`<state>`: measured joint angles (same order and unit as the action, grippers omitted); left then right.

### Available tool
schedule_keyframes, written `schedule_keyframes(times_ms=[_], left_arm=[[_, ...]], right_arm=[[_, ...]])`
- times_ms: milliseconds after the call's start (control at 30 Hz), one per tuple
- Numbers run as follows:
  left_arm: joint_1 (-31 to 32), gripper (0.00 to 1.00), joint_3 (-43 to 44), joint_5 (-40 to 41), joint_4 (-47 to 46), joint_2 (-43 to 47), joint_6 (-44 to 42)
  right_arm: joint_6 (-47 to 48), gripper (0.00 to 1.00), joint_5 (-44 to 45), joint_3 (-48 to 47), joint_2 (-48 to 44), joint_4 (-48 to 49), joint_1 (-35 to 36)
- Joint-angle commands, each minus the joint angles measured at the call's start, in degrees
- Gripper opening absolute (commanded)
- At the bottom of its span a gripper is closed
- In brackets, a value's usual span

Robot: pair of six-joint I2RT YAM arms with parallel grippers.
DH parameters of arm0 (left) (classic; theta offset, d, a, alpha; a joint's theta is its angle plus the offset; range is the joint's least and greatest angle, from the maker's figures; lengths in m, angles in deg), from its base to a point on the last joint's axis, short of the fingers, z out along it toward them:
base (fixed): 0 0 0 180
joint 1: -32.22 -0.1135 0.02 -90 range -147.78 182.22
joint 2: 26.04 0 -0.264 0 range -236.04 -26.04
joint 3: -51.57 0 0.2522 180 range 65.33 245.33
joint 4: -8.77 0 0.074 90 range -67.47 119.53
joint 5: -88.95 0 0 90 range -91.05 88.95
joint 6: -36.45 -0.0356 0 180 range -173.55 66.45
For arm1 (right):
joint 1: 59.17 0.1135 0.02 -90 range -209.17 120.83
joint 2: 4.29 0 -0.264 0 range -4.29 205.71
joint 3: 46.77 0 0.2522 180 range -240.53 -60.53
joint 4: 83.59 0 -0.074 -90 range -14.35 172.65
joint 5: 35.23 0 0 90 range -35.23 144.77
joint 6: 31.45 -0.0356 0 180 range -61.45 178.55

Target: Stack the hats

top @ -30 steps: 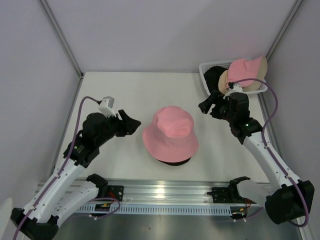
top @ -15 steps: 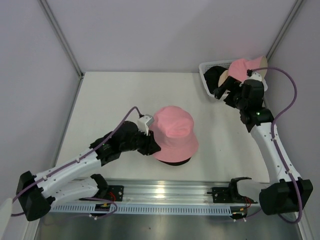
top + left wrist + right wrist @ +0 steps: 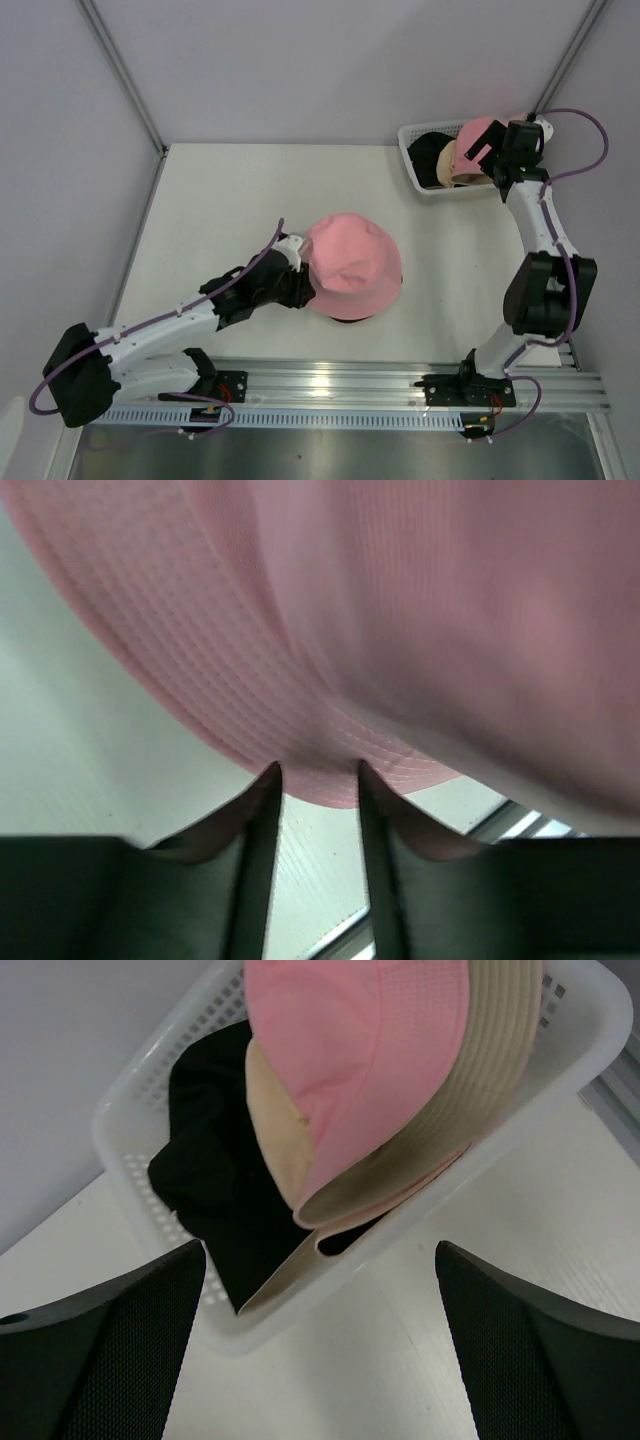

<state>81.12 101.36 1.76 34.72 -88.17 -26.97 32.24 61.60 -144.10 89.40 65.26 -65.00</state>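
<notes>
Looking down from the top external view, the pink hat (image 3: 350, 262) sat crown-up near the middle of the counter (image 3: 220, 190), a dark shape (image 3: 345, 318) showing under its near brim; the left gripper (image 3: 302, 285) met the hat's left brim; the right gripper (image 3: 478, 152) hung over the white mesh basket (image 3: 405, 145) at the far right corner, which held the beige-and-pink hat (image 3: 452, 165) and a black hat (image 3: 428, 152); from the left wrist, the two dark fingers (image 3: 262, 820) stood close together, at the stitched edge of the pink brim; from the right wrist, the fingers (image 3: 110, 1350) were spread wide and held nothing, above the basket, where the beige-and-pink hat lay tipped on its side against the crumpled black hat.
</notes>
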Motion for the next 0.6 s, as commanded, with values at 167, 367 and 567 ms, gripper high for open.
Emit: schedule_keyframes(times_ms=[167, 367, 567], left_arm=[[-0.3, 0.76, 2.5, 3.5, 13.0, 27.0, -0.9], [-7.6, 0.9, 8.0, 7.6, 22.3, 33.8, 0.0], [-17.4, 0.92, 9.0, 2.9, 20.3, 28.7, 1.1]], right_arm=[[2.0, 0.91, -4.8, -21.2, 20.3, 0.4, -7.0], [6.3, 0.89, -2.6, -33.0, 31.4, -3.6, -7.6], [5.3, 0.91, -0.4, -34.1, 35.1, -3.8, -8.9]])
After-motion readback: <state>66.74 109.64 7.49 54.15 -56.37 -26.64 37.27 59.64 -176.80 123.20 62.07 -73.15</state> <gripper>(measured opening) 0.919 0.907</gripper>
